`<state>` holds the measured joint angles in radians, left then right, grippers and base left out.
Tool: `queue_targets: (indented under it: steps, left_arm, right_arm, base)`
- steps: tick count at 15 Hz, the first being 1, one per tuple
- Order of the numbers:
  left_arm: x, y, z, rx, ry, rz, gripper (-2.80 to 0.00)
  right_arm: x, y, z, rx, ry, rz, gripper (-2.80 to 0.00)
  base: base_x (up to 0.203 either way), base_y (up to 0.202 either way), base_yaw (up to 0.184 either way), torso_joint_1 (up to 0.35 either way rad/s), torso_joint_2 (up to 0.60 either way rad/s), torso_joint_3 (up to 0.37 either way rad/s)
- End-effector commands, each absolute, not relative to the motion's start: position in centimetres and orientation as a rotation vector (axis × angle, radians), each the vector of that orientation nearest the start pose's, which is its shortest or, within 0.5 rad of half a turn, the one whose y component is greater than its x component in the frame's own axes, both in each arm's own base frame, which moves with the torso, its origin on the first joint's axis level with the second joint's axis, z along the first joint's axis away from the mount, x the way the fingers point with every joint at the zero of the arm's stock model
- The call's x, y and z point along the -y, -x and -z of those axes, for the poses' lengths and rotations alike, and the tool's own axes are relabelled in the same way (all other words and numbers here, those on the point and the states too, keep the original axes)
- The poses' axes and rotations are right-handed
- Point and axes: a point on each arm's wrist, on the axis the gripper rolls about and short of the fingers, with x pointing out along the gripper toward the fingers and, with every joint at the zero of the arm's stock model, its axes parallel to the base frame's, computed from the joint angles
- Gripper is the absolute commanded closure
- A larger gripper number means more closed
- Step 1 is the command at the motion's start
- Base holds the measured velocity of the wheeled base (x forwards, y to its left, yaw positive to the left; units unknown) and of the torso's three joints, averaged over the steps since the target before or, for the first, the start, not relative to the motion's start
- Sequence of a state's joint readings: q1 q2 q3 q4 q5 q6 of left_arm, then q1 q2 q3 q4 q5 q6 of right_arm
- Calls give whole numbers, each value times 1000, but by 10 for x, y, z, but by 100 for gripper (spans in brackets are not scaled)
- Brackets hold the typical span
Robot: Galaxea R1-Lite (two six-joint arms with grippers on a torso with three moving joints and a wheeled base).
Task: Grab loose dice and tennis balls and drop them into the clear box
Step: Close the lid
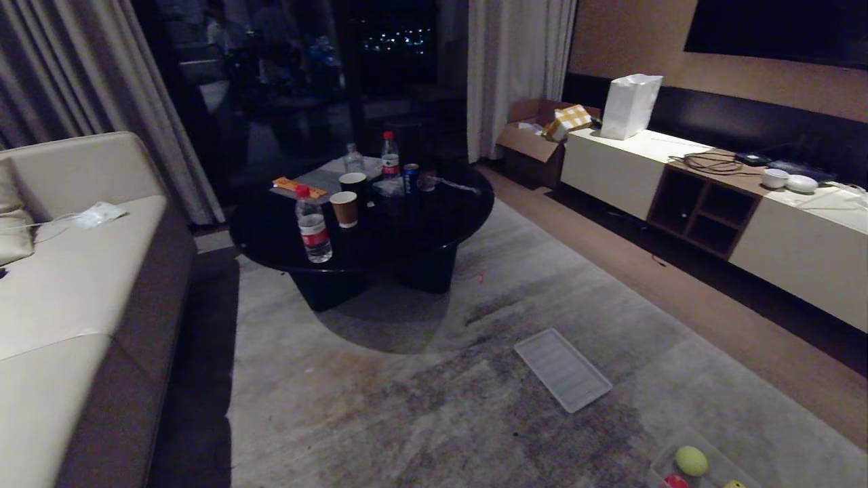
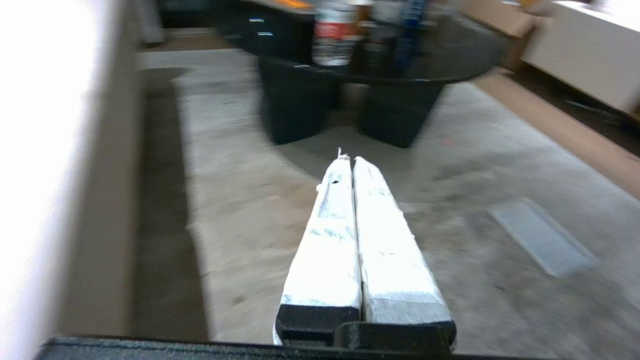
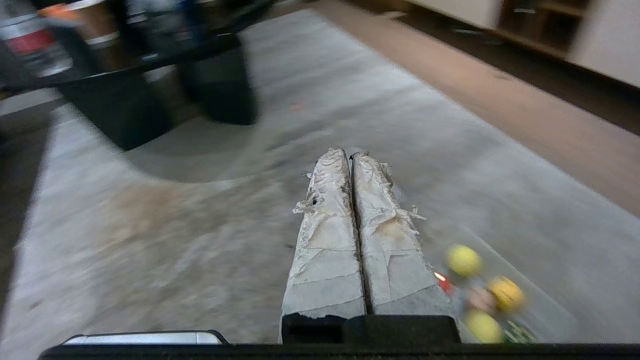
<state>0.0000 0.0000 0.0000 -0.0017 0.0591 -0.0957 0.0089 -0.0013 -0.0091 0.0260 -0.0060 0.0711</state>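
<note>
The clear box (image 1: 659, 469) sits on the carpet at the lower right edge of the head view. In it lie a tennis ball (image 1: 691, 460), a red die (image 1: 675, 482) and a yellow piece (image 1: 734, 484) cut off by the edge. The blurred right wrist view shows the box (image 3: 547, 311) holding two tennis balls (image 3: 463, 260) (image 3: 482, 326), with a yellow die (image 3: 506, 294), red die (image 3: 442, 282), tan die (image 3: 480, 299) and green die (image 3: 517, 332). My right gripper (image 3: 350, 154) is shut and empty above the carpet beside the box. My left gripper (image 2: 350, 160) is also shut and empty. Neither arm shows in the head view.
A flat ribbed translucent panel (image 1: 562, 369) lies on the carpet behind the box, to its left. A round black coffee table (image 1: 420, 230) with bottles and cups stands beyond it. A sofa (image 1: 68, 305) runs along the left, and a low white cabinet (image 1: 780, 230) along the right wall.
</note>
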Motion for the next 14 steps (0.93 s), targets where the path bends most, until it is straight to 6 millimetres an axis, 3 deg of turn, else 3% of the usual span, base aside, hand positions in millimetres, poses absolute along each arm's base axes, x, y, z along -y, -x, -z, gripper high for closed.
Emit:
queue_targets:
  steps: [1, 14]
  left_arm:
    - [-1, 23, -75, 1, 97, -60, 0]
    - [-1, 23, -75, 3, 100, -60, 0]
  right_arm:
    - [0, 24, -75, -17, -70, -2, 0]
    - [0, 24, -75, -17, -70, -2, 0]
  base:
    - [3, -7, 168, -1, 1, 1]
    - [-1, -7, 151, 2, 1, 3]
